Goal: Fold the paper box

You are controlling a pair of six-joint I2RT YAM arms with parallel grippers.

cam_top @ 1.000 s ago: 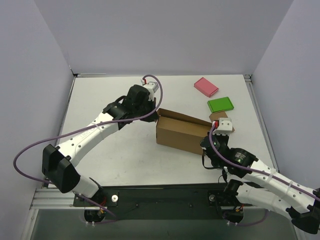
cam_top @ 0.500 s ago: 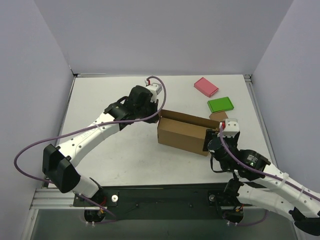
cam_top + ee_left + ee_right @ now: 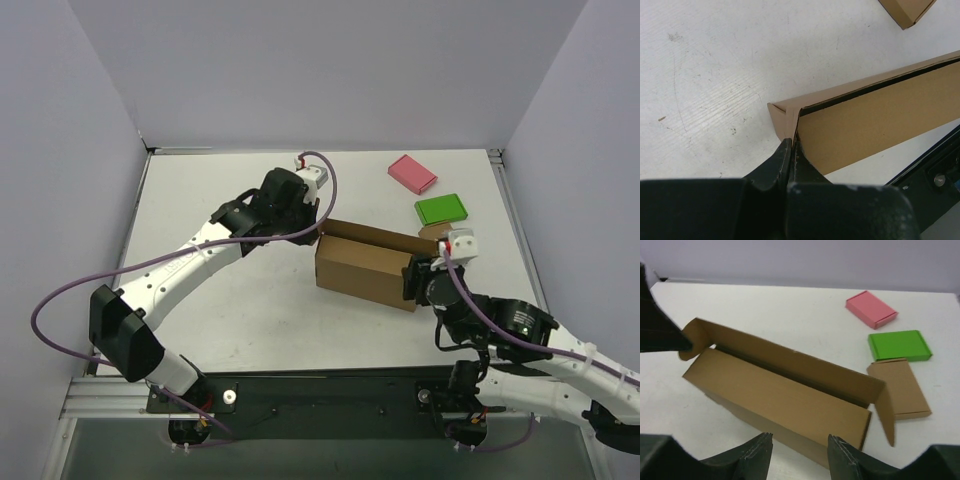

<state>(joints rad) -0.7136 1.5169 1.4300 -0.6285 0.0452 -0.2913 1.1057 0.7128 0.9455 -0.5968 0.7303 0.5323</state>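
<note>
Two arms reach from the near edge of the white table (image 3: 220, 300) toward one paper box (image 3: 365, 268). It lies a little right of the table's middle, its long side slanting from far-left to near-right. Nearest is the right gripper (image 3: 800, 452): its two dark fingers are spread with a clear gap and nothing is between them. They stand just in front of the near long wall of the box, toward its right end; whether they touch the cardboard I cannot tell. The box is only partly formed. The near wall is upright, the far long wall rises a little higher behind it with a narrow dark slot between the two, and at the right end one flap hangs open to the side. At the left end a small flap bends outward, and there is the left gripper (image 3: 791, 146), its jaws pressed together on the corner of the cardboard, pinching this thin flap. Beyond the right end of the box a small brown block (image 3: 900, 387) lies flat, just beside the open flap. Farther back lies a green block (image 3: 899, 345), near the brown one, and farthest a pink block (image 3: 871, 309), well apart from the box.
</note>
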